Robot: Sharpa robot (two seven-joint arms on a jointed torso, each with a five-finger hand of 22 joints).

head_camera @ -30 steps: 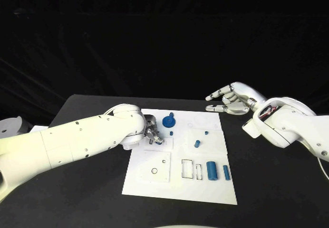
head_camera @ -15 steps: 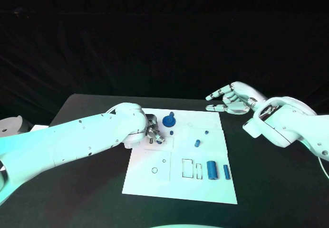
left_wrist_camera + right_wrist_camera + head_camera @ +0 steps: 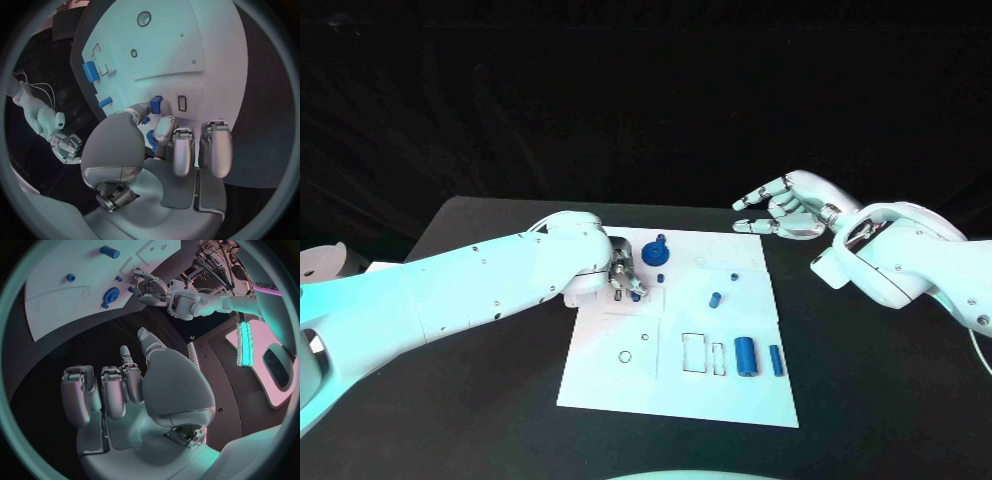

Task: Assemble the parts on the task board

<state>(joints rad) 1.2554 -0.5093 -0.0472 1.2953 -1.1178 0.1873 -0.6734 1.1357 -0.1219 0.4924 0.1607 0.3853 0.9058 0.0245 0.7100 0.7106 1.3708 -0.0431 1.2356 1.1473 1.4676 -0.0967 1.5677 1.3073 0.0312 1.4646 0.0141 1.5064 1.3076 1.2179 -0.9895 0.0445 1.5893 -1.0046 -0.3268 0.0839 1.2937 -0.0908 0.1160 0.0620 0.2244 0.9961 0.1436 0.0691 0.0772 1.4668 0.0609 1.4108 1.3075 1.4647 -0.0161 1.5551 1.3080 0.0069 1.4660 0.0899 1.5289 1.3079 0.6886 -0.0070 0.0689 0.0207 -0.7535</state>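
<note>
Head view shows the left hand (image 3: pixel 620 276) low over the white board (image 3: pixel 678 395) on the black bench (image 3: pixel 488 380), near the board's far left part. In the left wrist view its fingers (image 3: pixel 156 105) pinch a small blue block (image 3: pixel 155 104) just beside a little rectangular slot (image 3: pixel 182 103). The right hand (image 3: pixel 783 212) hangs above the bench past the board's far right corner, fingers loosely curled and holding nothing. Other blue pieces remain on the board: a round knob (image 3: pixel 655 259), a short peg (image 3: pixel 715 299) and two cylinders (image 3: pixel 746 356) near the front.

The risk, I judge, is misalignment: if the block arrives tilted or off the slot, it could jam on the edge or slip from so light a pinch.
</note>
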